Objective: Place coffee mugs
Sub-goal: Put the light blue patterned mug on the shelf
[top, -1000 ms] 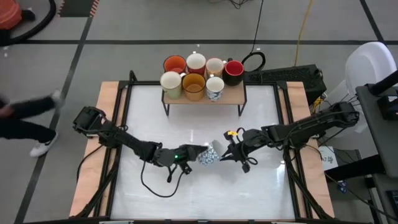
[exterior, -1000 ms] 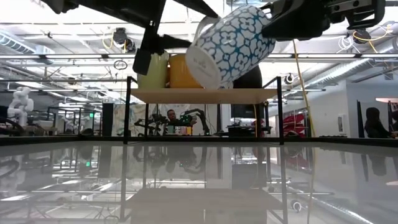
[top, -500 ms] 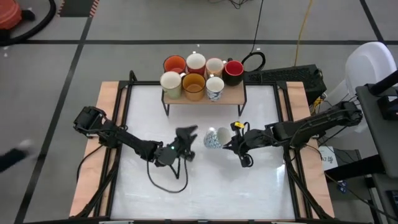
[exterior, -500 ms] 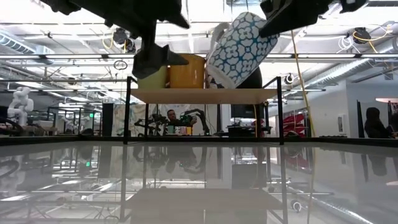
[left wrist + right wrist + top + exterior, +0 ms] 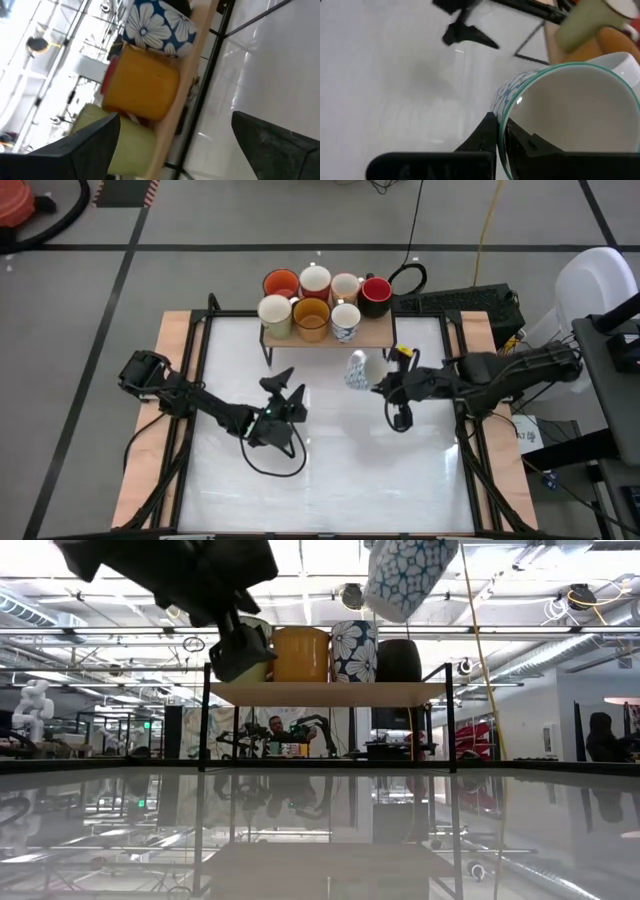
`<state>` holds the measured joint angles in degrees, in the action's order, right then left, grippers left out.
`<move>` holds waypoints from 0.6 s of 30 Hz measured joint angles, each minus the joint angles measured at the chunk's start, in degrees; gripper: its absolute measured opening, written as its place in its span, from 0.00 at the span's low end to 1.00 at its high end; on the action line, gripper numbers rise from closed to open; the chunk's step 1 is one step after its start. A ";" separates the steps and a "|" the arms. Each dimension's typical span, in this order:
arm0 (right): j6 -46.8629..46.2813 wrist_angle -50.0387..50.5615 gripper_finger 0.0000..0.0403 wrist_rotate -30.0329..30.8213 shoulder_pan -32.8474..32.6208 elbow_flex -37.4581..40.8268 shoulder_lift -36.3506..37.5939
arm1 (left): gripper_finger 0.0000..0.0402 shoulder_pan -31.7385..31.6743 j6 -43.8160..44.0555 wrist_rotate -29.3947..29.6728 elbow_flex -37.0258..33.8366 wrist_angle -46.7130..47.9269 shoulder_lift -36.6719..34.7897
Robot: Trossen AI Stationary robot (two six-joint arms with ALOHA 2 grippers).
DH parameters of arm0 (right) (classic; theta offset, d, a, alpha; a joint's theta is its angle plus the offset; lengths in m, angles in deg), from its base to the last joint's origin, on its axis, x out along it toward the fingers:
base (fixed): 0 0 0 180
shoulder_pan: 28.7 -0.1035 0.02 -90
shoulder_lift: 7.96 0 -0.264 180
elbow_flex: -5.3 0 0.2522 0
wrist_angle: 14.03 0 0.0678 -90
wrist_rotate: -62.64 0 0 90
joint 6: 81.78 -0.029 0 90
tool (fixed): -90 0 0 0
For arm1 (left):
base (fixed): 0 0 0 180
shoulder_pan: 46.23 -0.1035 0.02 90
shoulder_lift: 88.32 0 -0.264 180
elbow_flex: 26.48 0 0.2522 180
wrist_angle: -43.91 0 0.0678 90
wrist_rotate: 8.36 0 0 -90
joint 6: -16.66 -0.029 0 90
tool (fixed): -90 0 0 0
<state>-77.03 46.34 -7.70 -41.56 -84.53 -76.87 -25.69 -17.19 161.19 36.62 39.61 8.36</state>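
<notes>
step: carrying blue-patterned mug [image 5: 357,369] toward shelf [image 5: 375,333]
right gripper [image 5: 383,387]: clamped on mug rim
left gripper [image 5: 284,387]: spread wide, empty
next: lift, set down upright in free spot

Patterned mug [image 5: 408,575] top cut off

Wooden shelf [image 5: 375,332] on white table [image 5: 330,470]

Shelf mugs: orange [image 5: 280,282], light green, red with white [image 5: 315,278] inside, red [image 5: 375,293], cream [image 5: 274,311], amber-yellow [image 5: 311,315], blue-and-white floral [image 5: 345,319]. Held mug [image 5: 357,368]: white, blue clover-like pattern. Shelf [image 5: 372,333]: pale wood.
</notes>
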 joint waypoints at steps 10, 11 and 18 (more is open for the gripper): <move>-8.56 20.58 0.01 -0.40 8.45 -14.89 -6.82 | 0.96 0.06 21.46 -3.29 -0.02 12.92 0.02; -8.73 22.11 0.01 -1.16 9.46 -16.33 -8.04 | 0.96 0.15 22.53 -3.64 -0.02 13.41 0.02; -7.36 32.12 0.01 -3.67 14.16 -26.26 -17.18 | 0.96 1.03 28.10 -9.11 -0.02 13.87 0.02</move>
<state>-84.39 78.46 -11.37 -27.41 -110.79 -94.05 -24.66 10.91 152.08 36.60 53.48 8.38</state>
